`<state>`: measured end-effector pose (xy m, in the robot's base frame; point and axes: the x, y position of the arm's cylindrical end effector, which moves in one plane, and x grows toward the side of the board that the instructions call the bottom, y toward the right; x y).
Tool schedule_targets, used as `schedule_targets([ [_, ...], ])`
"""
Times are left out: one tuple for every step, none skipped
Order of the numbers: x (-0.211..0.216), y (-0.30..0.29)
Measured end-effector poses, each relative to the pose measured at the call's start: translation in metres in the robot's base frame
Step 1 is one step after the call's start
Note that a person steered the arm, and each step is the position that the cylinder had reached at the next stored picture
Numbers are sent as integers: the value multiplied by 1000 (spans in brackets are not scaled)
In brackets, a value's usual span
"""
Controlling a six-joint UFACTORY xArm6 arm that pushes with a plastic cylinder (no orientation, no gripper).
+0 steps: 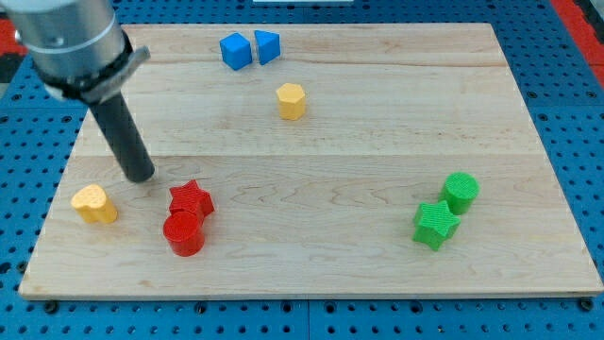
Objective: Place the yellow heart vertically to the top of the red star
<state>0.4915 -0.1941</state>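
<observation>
The arm has no jaws, only a rod; my tip [142, 175] rests on the board [377, 142], with the yellow heart [94, 203] just below-left and the red star [192, 199] just below-right.

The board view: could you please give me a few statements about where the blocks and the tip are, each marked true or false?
1. The yellow heart lies to the view's left of the red star. True.
2. My tip touches the heart. False: it stands apart, above and between heart and star.
3. The red cylinder sits just below the star. True.
4. The two blue blocks are at the view's bottom. False: they are near the top edge.
5. The green star sits beside the green cylinder. True.
</observation>
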Motion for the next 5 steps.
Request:
schedule_targets([
  [35, -28],
  [41, -12],
  [-28, 34],
  [-66, 146],
  [-85, 241],
])
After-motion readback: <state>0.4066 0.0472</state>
